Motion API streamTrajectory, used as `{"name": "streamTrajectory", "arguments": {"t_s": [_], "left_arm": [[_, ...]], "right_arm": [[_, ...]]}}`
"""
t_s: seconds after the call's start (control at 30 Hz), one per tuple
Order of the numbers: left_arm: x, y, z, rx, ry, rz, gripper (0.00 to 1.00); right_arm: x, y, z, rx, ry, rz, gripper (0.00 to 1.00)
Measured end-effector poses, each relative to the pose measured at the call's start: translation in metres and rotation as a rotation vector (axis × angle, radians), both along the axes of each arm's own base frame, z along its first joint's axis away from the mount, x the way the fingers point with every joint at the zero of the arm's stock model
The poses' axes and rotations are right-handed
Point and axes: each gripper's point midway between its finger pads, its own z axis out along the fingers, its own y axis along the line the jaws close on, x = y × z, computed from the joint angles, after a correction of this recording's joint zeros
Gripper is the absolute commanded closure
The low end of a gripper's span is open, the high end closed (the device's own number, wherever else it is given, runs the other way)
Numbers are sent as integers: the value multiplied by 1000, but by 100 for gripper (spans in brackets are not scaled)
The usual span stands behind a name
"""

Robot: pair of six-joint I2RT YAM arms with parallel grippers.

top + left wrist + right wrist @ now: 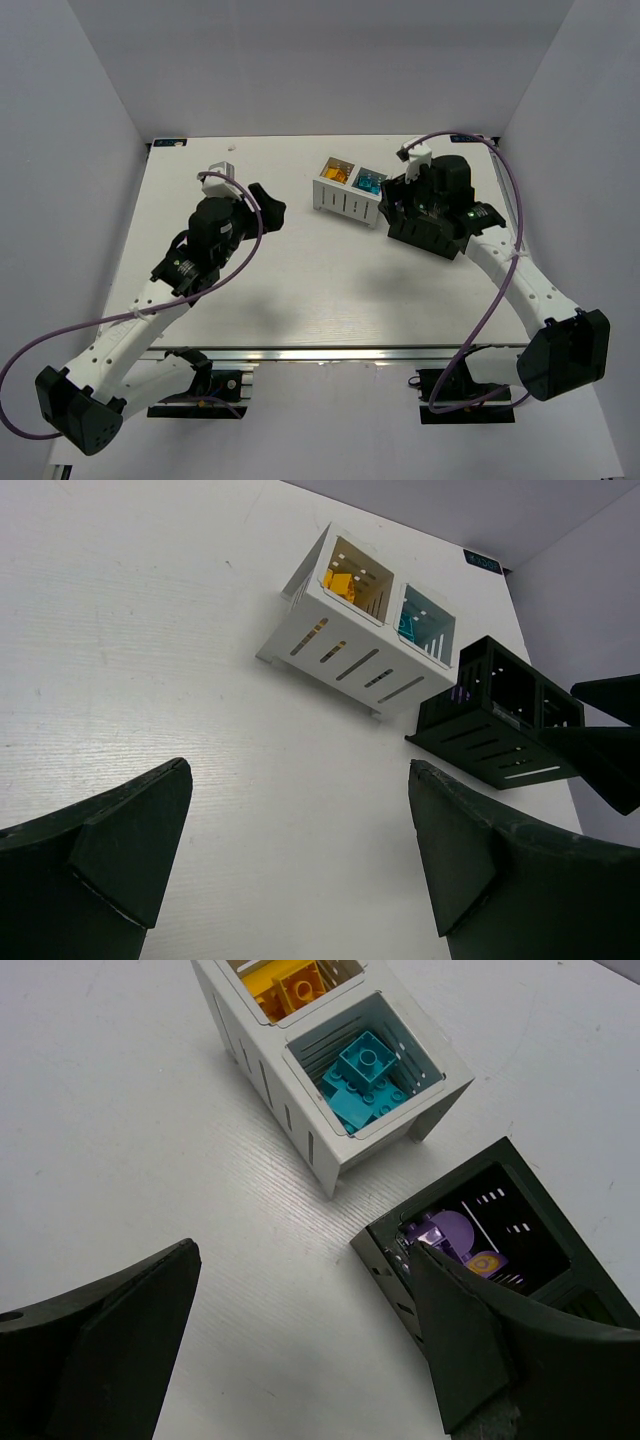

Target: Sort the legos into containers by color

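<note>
The table [300, 290] is a white board with a fine ribbed grain, seen best from the wrist cameras; soft grey shadows of the two arms lie across its middle; a metal rail [330, 353] runs along its near edge. Plain pale walls close the space on three sides: the back wall [320, 70], the left wall [60, 200] and the right wall [590, 200].

The white box [349, 190] stands toward the far side of the table, right of centre; the orange bricks [290, 985] fill one compartment and the cyan bricks [362, 1075] the other. The black box [480, 1220] sits just beside it, corner near corner, though I cannot tell whether they touch; the purple bricks [450, 1235] lie in its nearer compartment, and the other compartment is too dark to read.

The left gripper [300, 830] hangs over bare table left of the boxes, its jaws wide apart with nothing between them; the right gripper [300, 1330] is spread wide and empty too, above the gap where the boxes meet, one finger overlapping the black box in its own view.
</note>
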Motion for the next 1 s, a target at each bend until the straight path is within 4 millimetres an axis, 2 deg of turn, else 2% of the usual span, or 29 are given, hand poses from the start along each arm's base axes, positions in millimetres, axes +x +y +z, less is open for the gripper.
{"name": "streamTrajectory", "arguments": {"t_s": [1.0], "left_arm": [[-2, 7, -3, 2, 1, 30, 2]], "right_arm": [[5, -3, 0, 4, -12, -33, 10]]}}
